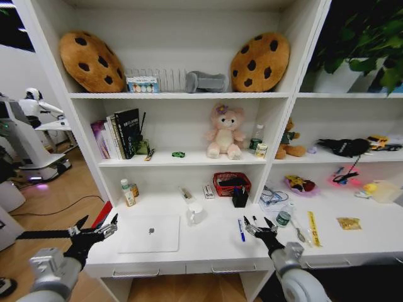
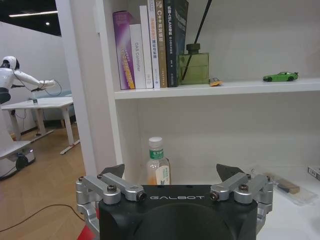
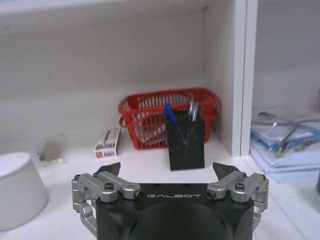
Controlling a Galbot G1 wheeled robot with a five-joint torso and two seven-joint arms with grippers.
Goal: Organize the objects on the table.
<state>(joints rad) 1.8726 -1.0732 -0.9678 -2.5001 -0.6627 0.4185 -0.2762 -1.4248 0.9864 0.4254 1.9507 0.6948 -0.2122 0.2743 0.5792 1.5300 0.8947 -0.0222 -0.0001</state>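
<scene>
Pens: a blue pen (image 1: pixel 241 230) lies on the tabletop (image 1: pixel 208 242), long axis running front-to-back, just left of the spread right pincer (image 1: pixel 260 228); the spread left pincer (image 1: pixel 96 231) hovers past the laptop (image 1: pixel 150 233)

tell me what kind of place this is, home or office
Probably an office or lab corner set up as a study nook: a white desk built into shelving holds a closed laptop and a pen holder, books stand on a shelf, and another robot stands at a desk behind.
</scene>
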